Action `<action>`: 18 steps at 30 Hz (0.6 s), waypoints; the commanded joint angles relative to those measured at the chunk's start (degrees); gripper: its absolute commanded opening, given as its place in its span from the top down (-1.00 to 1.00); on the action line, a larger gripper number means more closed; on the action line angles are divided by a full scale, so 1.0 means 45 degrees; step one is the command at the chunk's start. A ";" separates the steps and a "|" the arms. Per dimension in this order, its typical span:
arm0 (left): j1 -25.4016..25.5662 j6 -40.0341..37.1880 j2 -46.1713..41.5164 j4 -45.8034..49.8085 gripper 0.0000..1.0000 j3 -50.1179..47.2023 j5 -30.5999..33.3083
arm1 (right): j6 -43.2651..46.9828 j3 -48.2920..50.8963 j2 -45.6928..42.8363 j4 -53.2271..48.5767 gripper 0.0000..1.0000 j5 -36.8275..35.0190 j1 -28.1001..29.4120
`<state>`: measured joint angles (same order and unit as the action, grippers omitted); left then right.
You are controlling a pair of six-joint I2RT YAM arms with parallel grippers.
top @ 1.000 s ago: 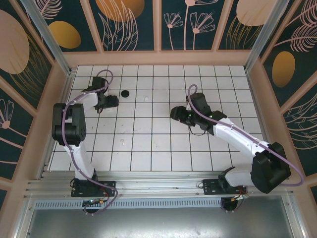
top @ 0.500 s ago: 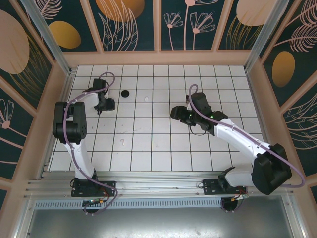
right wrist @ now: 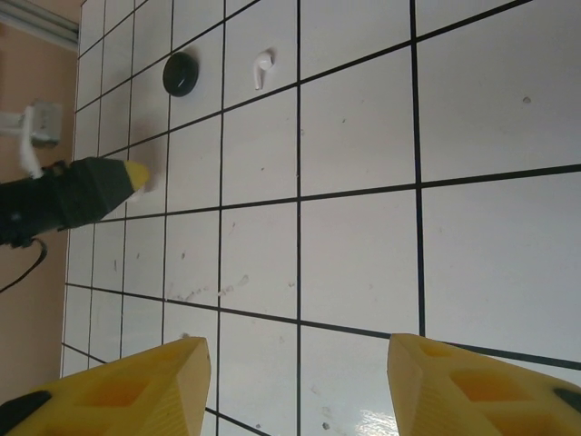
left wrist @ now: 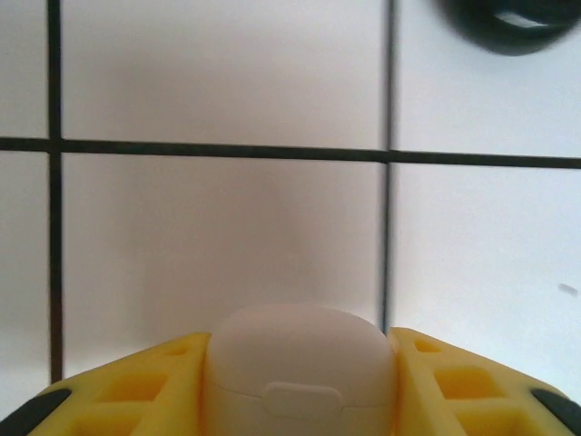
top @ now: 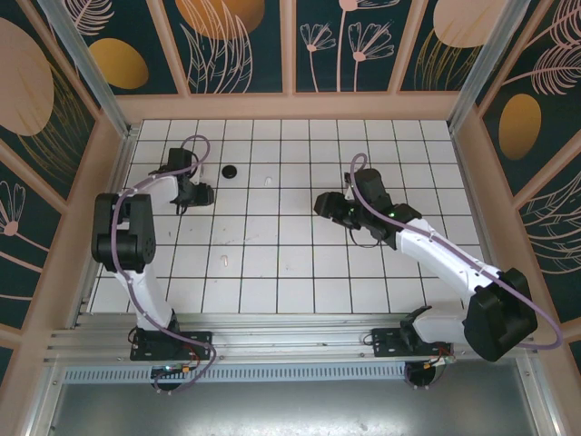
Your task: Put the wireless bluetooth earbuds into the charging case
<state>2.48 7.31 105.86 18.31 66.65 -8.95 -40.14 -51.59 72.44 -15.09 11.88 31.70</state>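
Note:
A closed white charging case (left wrist: 300,363) sits between the yellow fingers (left wrist: 136,386) of my left gripper (left wrist: 300,386), which is shut on it, both pads touching its sides. From above, my left gripper (top: 201,193) is low over the tiles at the back left. One white earbud (top: 268,180) lies right of it, also in the right wrist view as a white earbud (right wrist: 262,68). A second white earbud (top: 224,262) lies nearer the front. My right gripper (top: 322,207) hovers mid-table, open, and nothing lies between the fingertips of the right gripper (right wrist: 300,381).
A round black puck (top: 230,171) lies just right of the left gripper, near the far earbud; it shows as a puck (left wrist: 513,23) at the left wrist view's top right and as a puck (right wrist: 181,74) in the right wrist view. Wooden walls (top: 118,154) enclose the tiled floor.
My left gripper's jaws have closed onto the white case and the left wrist has shifted slightly. The right arm has crept a little to the right.

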 commanded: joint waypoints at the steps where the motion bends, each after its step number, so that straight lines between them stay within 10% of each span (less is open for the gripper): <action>1: 0.0378 0.0524 -0.1818 -0.1815 0.38 -0.0898 -0.2532 | 0.0531 -0.0568 -0.0365 -0.0374 -0.09 0.0105 -0.0471; 18: 0.7787 -0.2045 -0.6474 -0.8174 0.43 -0.3288 -0.1233 | 0.1739 -0.1584 -0.2265 -0.0242 -0.10 0.2515 -0.2168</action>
<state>34.87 2.33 79.59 -9.69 54.30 -17.37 -34.76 -57.30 64.49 -18.28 16.86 22.44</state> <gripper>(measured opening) 0.420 0.551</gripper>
